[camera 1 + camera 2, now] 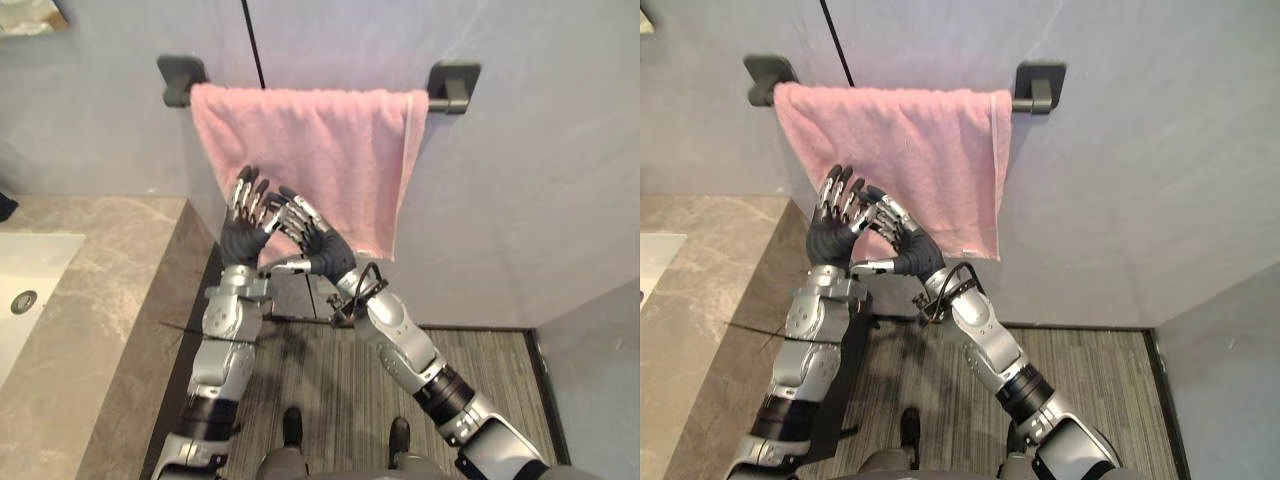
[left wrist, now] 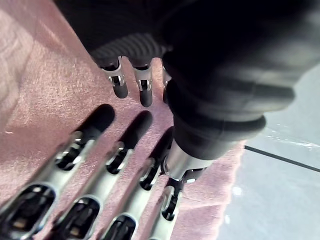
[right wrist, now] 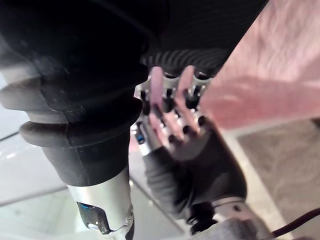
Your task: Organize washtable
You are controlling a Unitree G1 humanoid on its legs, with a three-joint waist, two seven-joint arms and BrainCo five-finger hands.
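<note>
A pink towel [image 1: 340, 150] hangs over a dark bar [image 1: 452, 85] on the grey wall. Both hands are raised in front of its lower left part. My left hand [image 1: 240, 235] points straight up with its fingers [image 2: 75, 150] held in front of the cloth. My right hand [image 1: 322, 248] comes in from the right, its relaxed fingers [image 2: 116, 85] reaching across to meet the left hand's fingertips. In the right wrist view the left hand [image 3: 195, 165] faces the right hand's fingers [image 3: 170, 100], with pink cloth behind them. Neither hand is curled round the towel.
The stone washtable [image 1: 100, 320] runs along the left with a white sink [image 1: 30, 280] set in it. Below the towel lies a striped floor mat [image 1: 330, 370]. The grey wall continues to the right of the towel.
</note>
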